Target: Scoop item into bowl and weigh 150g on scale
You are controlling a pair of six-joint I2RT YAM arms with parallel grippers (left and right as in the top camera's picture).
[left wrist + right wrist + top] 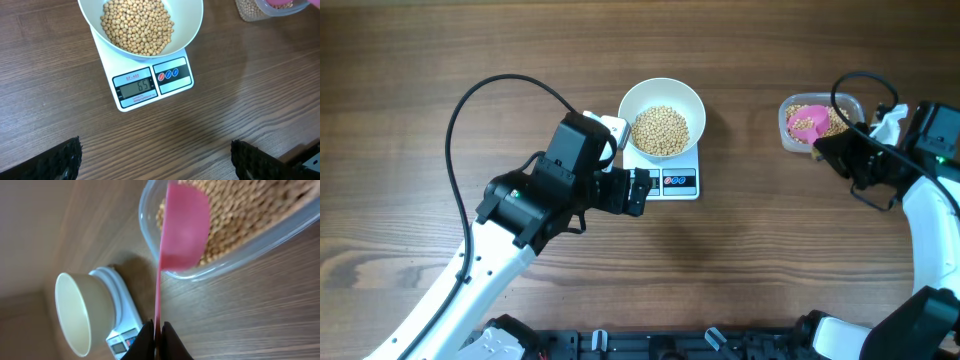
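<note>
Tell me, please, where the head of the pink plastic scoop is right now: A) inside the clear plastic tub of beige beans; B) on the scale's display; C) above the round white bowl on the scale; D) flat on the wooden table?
A: the pink plastic scoop sits inside the clear plastic tub on the beige beans, its handle pinched by the right arm's fingers, far from the round white bowl on the scale.
</note>
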